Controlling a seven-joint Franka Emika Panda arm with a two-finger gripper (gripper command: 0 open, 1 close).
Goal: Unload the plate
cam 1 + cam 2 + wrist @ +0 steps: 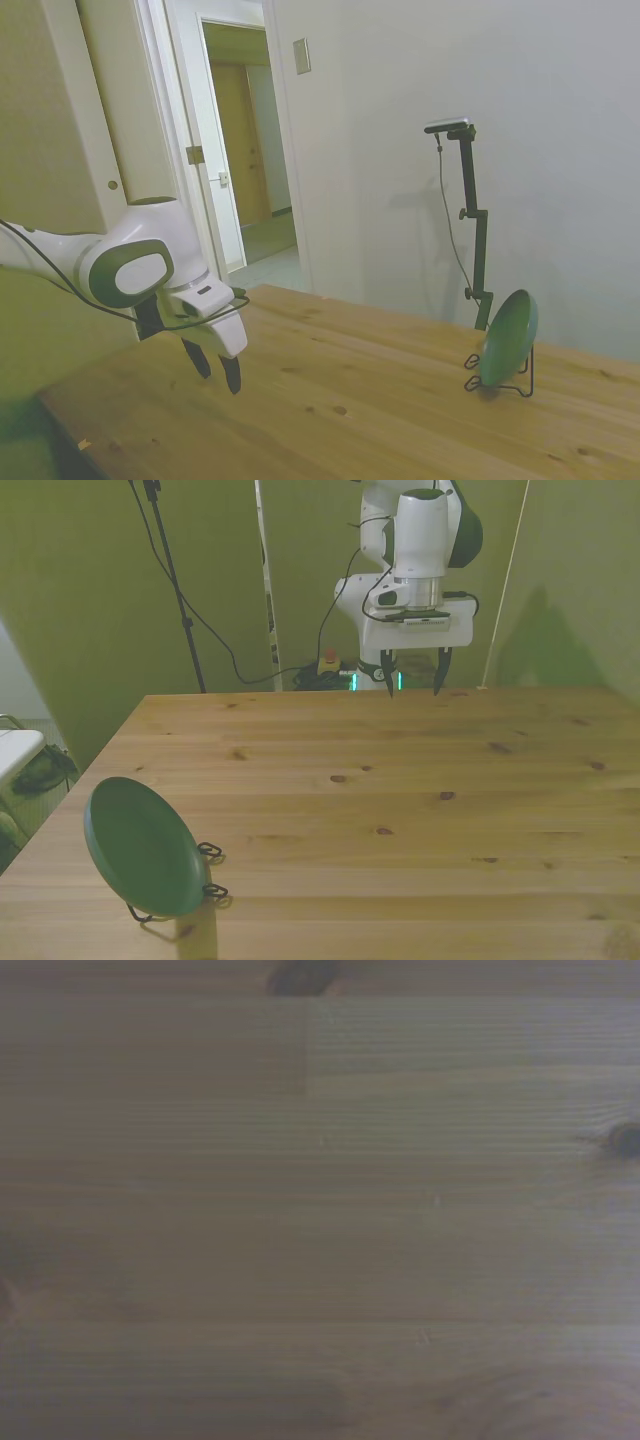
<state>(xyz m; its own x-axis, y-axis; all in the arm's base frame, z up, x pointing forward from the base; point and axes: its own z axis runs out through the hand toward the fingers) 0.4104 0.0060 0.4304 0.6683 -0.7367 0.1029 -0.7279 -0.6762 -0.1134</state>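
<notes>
The teal-green plate (143, 846) stands on edge, tilted back in a thin black wire stand (207, 872), near the corner of the wooden desk (400, 800) at the front view's lower left. In the side view the plate (508, 338) shows nearly edge-on, and only the looped feet and one upright of the stand (520, 378) can be made out; the plate hides the rest. The gripper (412, 686) hangs above the far edge of the desk, well apart from the plate, its jaws spread and holding nothing. In the side view the gripper (216, 368) points down, clear of the wood. The wrist view gives only blurred desk boards (320, 1220) with a few dark knots; neither plate nor stand appears there.
</notes>
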